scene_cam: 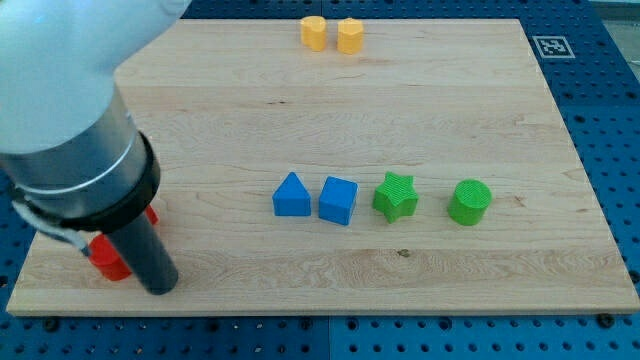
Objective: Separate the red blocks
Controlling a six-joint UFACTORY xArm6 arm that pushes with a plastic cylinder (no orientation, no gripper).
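Observation:
A red block (107, 258) lies at the view's bottom left, partly hidden behind my rod; its shape cannot be made out. A sliver of a second red block (153, 213) shows just above and right of it, behind the arm. My tip (160, 287) rests on the board at the bottom left, touching or just right of the lower red block.
A blue triangle block (291, 195) and a blue cube (338, 200) sit mid-board, with a green star (396, 196) and a green cylinder (469, 201) to their right. Two yellow blocks (314, 32) (349, 35) sit at the top edge. The wooden board's (300, 100) bottom edge is near my tip.

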